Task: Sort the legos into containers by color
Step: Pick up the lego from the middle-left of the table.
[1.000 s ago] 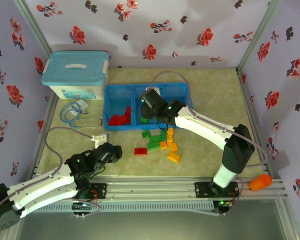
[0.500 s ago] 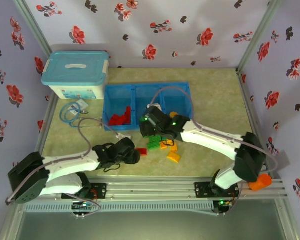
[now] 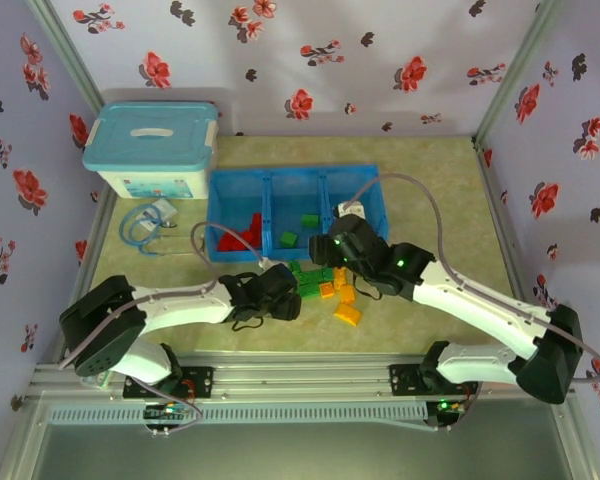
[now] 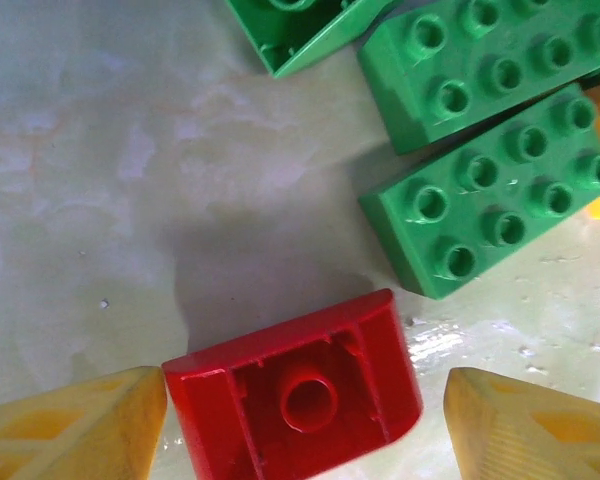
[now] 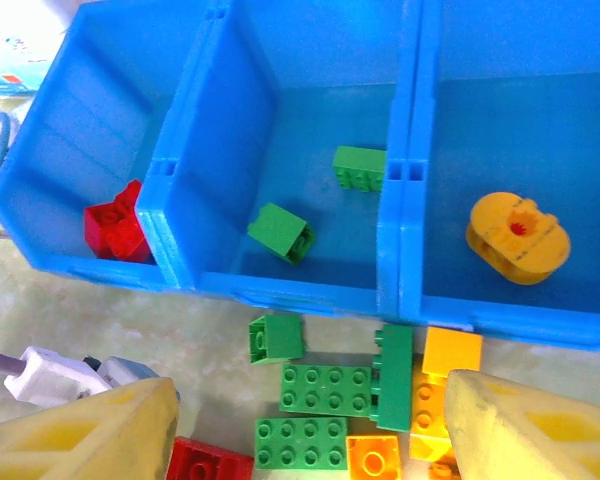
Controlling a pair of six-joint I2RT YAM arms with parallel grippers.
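i had the left gripper (image 4: 302, 432) down at the table, its yellow fingers parted either side of a small red hollow plastic brick (image 4: 295, 395). the brick lay underside up, just beside the loose green studded bricks (image 4: 485, 215), and nothing was clamped on it yet. it looked light, rigid and glossy, so i judged it could squirt out if pinched on its rounded corner. the flat opposite walls, taken low, seemed the safer hold. the right gripper (image 5: 305, 430) hung wide open and empty above the pile, facing the long bright blue three-bin plastic tray (image 5: 400, 185), where other red bricks (image 5: 115, 225) lay in the left-hand bin.
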